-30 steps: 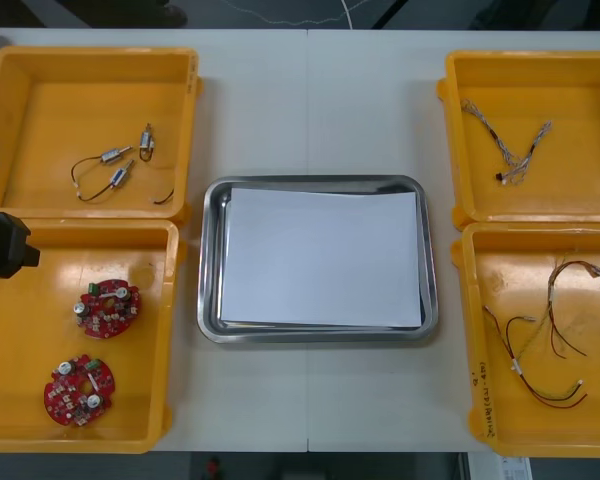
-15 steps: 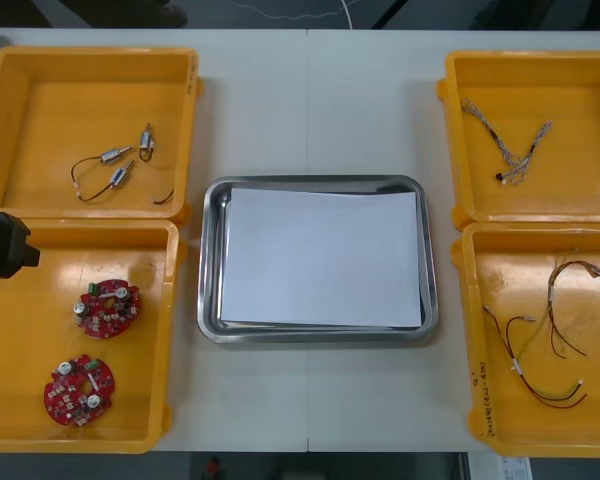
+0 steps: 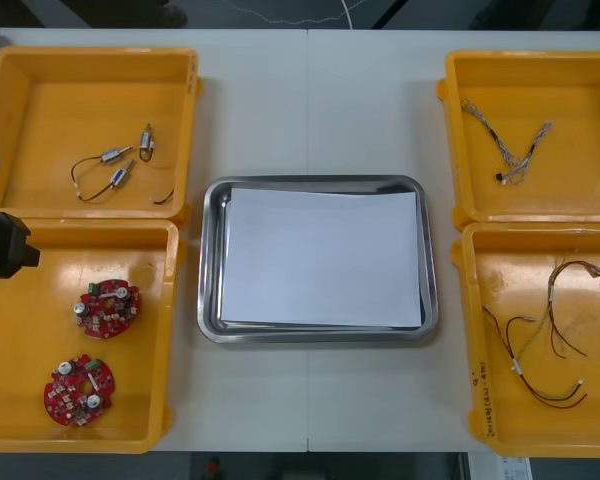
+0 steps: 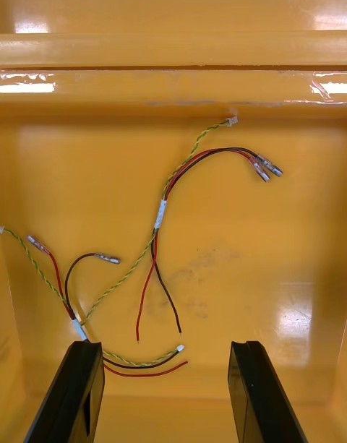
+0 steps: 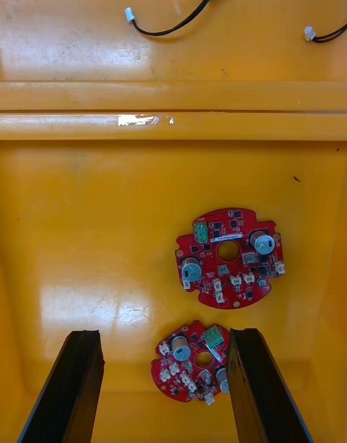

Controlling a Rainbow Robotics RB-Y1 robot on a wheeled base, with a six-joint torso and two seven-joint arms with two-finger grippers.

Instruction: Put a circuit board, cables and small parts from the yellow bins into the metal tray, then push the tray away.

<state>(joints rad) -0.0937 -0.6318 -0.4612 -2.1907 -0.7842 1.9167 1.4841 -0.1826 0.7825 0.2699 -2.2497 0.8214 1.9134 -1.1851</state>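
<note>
The metal tray, white inside, lies at the table's middle between the yellow bins. Two round red circuit boards rest in the near left bin. My left gripper hovers open over that bin, the closer board lying well below its fingers and the other board just beyond. My right gripper hangs open above the near right bin, over red, black and yellow-green twisted cables. Neither gripper holds anything.
The far left bin holds small metal parts on black cables. A twisted blue and white cable lies in the far right bin. Bare table runs beyond and in front of the tray.
</note>
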